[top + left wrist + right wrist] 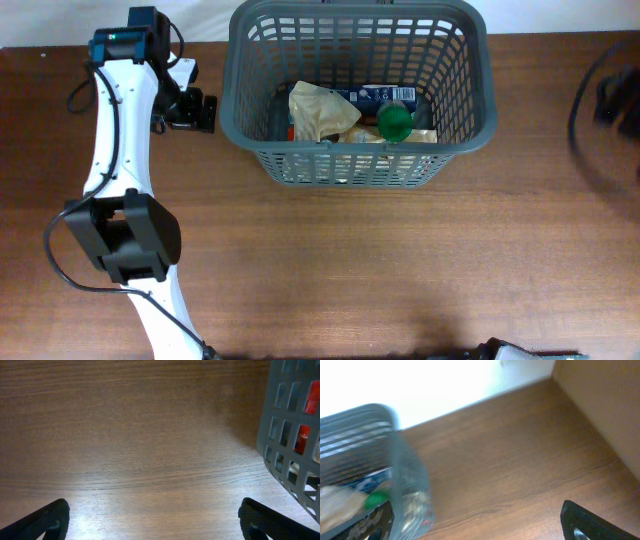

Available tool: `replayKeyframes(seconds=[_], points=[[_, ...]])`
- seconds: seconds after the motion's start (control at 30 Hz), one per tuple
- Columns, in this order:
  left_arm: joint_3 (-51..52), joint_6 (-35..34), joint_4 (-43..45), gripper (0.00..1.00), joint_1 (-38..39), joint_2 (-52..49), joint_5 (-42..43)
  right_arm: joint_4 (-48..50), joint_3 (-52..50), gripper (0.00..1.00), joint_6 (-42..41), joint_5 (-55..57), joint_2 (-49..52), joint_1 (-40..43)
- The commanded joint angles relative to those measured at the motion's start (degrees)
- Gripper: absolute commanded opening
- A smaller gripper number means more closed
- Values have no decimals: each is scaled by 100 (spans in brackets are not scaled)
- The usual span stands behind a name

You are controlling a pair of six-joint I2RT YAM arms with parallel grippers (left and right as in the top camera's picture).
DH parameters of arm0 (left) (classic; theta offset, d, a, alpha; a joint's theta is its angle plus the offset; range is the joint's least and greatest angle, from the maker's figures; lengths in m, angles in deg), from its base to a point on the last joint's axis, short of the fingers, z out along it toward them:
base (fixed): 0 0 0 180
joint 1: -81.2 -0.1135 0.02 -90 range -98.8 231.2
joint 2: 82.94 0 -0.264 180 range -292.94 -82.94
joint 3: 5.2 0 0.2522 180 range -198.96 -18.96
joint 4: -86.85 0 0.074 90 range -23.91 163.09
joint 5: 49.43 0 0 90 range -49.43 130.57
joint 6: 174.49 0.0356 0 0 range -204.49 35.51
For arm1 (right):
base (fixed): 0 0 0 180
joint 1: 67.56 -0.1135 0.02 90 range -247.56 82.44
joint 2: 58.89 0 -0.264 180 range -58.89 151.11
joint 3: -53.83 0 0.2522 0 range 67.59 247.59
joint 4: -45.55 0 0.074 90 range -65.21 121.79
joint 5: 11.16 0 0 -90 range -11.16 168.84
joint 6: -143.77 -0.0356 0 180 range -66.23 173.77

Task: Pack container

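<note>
The container (460,140) is a dark grey slotted basket at the back middle of the table. Inside lie a tan crumpled bag (318,110), a blue box (375,94) and a green-capped item (395,121). My left gripper (197,110) is open and empty, well above the wood just left of the basket wall. In the left wrist view its jaws (155,525) are spread wide, with the basket (290,435) at the right. My right gripper (610,95) is a dark blur at the right edge. In the right wrist view its jaws (480,527) are open and empty, with the blurred basket (402,475) at the left.
The wooden table (400,260) stretches in front of the basket. A white wall (445,385) lies behind the table and a tan panel (605,400) stands at its right end. The left arm's black cable (70,280) loops near the left edge.
</note>
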Motion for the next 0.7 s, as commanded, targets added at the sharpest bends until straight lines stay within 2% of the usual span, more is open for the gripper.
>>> replayKeyframes(seconds=[0.0,0.07,0.1,0.17,0.23,0.27,0.33,0.47,0.57,0.67], points=[[20,-31,13,99,-35,17,-17,-68,-1016,99,7,-74,-1169,-258],[20,-31,13,99,-35,17,-17,-70,-1930,99,7,-72,-1967,-365],[20,-33,15,99,-35,17,-17,72,-2734,99,160,120,-2629,-422],[20,-31,13,99,-35,17,-17,553,-3650,99,197,422,-3370,-474],[20,-31,13,99,-35,17,-17,1578,-4979,99,197,450,-4374,-603],[20,-31,13,99,-35,17,-17,2601,-6570,99,195,448,-5429,-807],[20,-33,13,99,-35,17,-17,3001,-7495,99,136,442,-6024,-981],[20,-31,13,99,-35,17,-17,3456,-8734,99,46,455,-6874,-1519],[20,-33,15,99,-35,17,-17,3595,-9322,99,48,553,-7263,-1882],[20,-31,13,99,-35,17,-17,3644,-9739,99,46,555,-7646,-1899]])
